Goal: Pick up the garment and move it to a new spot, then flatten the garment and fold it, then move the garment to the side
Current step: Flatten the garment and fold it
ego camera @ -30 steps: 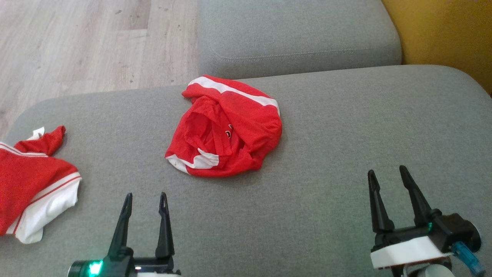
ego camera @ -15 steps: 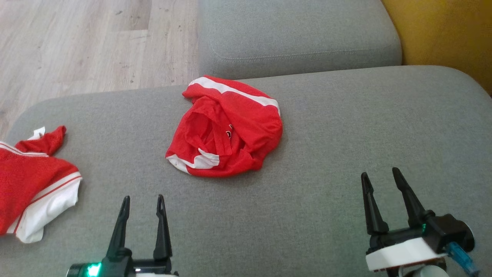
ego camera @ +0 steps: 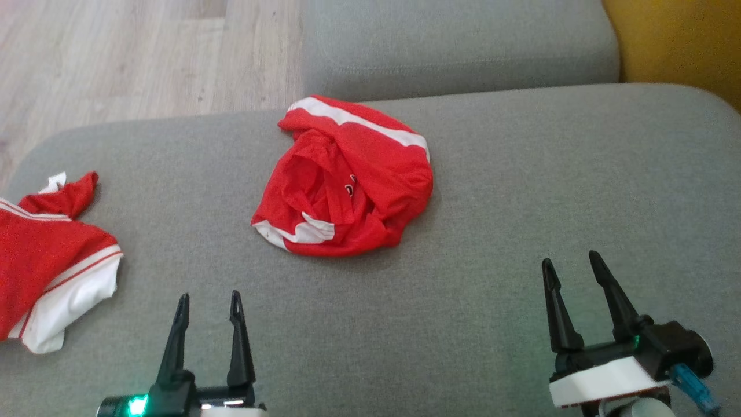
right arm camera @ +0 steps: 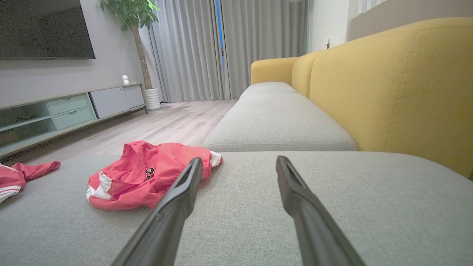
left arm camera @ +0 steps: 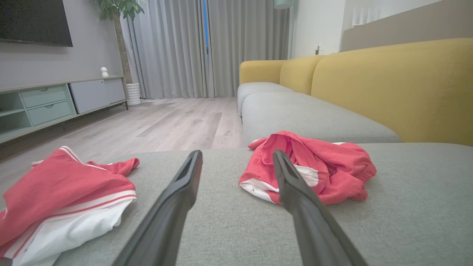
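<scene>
On the sofa (ego camera: 492, 231), in the middle, lies the garment (ego camera: 52, 260).

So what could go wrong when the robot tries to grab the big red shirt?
1. Two red pieces lie on the grey cushion. The other red piece sits far left, so the robot might grab it instead of the jersey.
2. The jersey lies by the cushion's far edge, next to the floor, and is bunched up in the head view. A poor pinch by the open left gripper might drag it off.
</scene>
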Available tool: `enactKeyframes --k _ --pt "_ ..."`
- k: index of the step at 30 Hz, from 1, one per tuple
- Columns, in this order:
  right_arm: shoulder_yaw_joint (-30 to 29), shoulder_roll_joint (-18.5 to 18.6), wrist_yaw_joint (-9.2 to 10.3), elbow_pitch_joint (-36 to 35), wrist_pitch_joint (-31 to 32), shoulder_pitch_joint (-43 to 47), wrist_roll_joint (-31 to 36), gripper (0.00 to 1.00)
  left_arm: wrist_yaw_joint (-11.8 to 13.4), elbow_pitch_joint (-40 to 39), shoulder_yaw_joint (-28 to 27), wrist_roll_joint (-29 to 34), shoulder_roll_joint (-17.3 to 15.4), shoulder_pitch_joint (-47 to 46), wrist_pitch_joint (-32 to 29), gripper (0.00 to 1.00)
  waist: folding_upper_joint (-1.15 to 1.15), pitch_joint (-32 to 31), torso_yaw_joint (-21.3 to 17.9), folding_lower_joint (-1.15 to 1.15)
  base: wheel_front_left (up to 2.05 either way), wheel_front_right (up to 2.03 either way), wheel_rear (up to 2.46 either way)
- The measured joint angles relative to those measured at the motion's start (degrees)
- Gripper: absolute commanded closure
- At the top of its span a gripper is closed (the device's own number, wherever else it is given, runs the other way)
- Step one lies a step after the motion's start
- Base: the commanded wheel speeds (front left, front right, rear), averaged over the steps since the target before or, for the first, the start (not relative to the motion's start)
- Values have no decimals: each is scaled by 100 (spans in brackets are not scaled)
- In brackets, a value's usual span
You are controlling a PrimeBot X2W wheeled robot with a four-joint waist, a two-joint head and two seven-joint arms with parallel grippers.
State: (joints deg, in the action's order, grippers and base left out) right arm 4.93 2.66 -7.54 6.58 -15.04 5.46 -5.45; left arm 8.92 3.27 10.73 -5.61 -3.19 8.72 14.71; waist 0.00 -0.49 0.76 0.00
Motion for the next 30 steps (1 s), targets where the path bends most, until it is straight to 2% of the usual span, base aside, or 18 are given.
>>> enactKeyframes --k 3,5,13,14,18,22,28,29,30 --pt "13 0 0 -9 0 -21 32 0 -16 75 11 5 1 -93 0 0 0 141 14 0 0 0 0" --pt "18 0 0 -49 0 -53 65 0 -143 205 97 27 3 -282 0 0 0 283 17 0 0 0 0" --pt "9 5 0 -253 0 -748 269 0 -906 979 962 114 22 -1973 0 0 0 1089 60 2 0 0 0" --pt "16 25 0 -282 0 -903 294 0 -1107 1339 1284 243 23 -2383 0 0 0 1314 53 2 0 0 0" --pt "55 78 0 -333 0 -1218 300 0 -1345 2033 1973 322 31 -3133 0 0 0 1743 -22 3 0 0 0" --pt "113 85 0 -397 0 -1435 300 0 -1392 2815 2361 301 43 -3745 0 0 0 2054 -218 2 0 0 0" --pt "154 81 0 -411 0 -1466 299 0 -1040 4022 2420 315 76 -4440 21 0 0 2331 -643 -1 0 0 0" --pt "149 79 0 -411 0 -1467 299 0 -1024 4122 2426 310 81 -4523 52 69 0 2362 -712 -2 0 0 0" --pt "151 73 1 -412 0 -1468 298 0 -1005 4176 2418 282 77 -4590 52 100 0 2389 -777 -2 0 0 0"
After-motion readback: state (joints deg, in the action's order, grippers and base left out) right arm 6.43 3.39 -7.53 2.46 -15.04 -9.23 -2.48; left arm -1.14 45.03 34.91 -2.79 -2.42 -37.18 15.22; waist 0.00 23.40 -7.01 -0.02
